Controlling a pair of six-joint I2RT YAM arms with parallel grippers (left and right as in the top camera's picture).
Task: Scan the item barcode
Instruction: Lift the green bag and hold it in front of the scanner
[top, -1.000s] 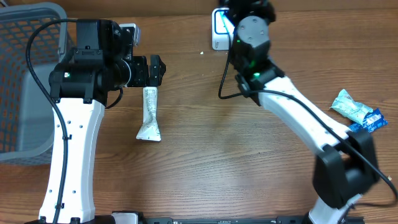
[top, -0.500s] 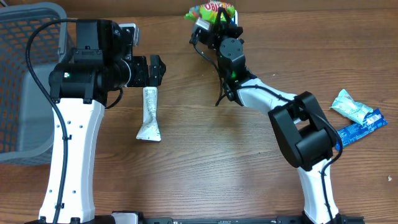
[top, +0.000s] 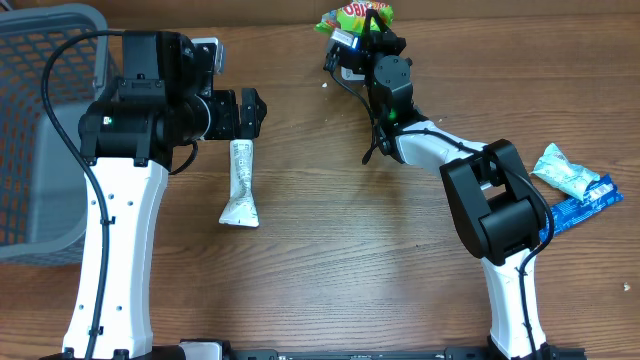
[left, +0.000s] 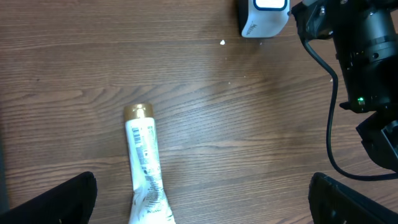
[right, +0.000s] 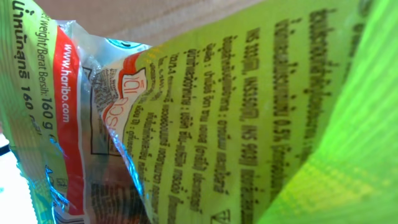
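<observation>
Print on the candy bag (right: 249, 124) filled the right wrist view; the right gripper (top: 362, 28) clamped it. Left gripper (left: 202, 199) gaped empty.

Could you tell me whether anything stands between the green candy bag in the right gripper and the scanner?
Nothing visible does. The right gripper holds the green candy bag close by the white scanner. The left wrist view shows only bare table in front of the scanner. The tube lies well aside.
</observation>
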